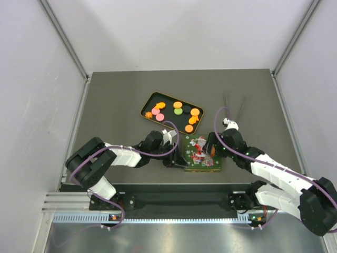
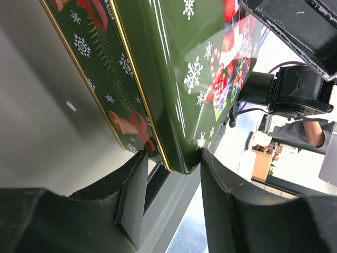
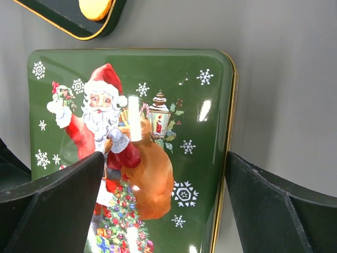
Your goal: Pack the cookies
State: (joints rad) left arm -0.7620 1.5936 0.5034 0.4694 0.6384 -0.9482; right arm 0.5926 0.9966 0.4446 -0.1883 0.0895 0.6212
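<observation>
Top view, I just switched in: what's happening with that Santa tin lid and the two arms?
Both arms are at the green Santa lid. The left hand straddles its left rim, with the fingers closed on it. The right hand sits open over its right edge. The cookies lie in the black tray behind it, uncovered.

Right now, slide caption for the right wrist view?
Right gripper, jaws open, over the Santa-print green tin lid; orange cookie at top edge.

The cookies [image 1: 178, 111] (orange, pink, green) lie flat, scattered in the black tray [image 1: 167, 101].
</observation>
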